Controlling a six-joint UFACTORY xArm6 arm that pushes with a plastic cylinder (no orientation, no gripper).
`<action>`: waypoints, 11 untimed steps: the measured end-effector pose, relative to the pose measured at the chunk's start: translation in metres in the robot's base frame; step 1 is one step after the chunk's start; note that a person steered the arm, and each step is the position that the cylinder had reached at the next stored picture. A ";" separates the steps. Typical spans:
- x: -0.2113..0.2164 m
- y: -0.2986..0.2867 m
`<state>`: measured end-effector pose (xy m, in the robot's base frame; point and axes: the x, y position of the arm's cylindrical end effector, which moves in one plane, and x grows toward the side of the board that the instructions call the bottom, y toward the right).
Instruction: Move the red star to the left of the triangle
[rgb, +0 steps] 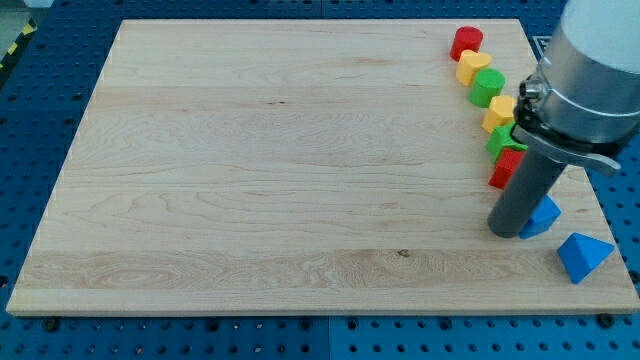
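Note:
My tip (507, 231) rests on the board at the view's right, at the lower end of a dark rod. A red block (505, 169), likely the red star, lies just above the tip and is partly hidden by the rod. A blue triangle (583, 256) lies to the lower right of the tip. Another blue block (543, 216) touches the rod's right side, partly hidden.
A column of blocks runs down the board's right side: a red cylinder (466, 42), a yellow block (473, 67), a green block (488, 86), a yellow block (499, 112) and a green block (503, 139). The wooden board (280, 170) lies on a blue perforated table.

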<state>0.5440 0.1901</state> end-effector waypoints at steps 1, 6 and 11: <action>0.000 0.016; -0.149 -0.087; -0.349 -0.058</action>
<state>0.1950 0.1317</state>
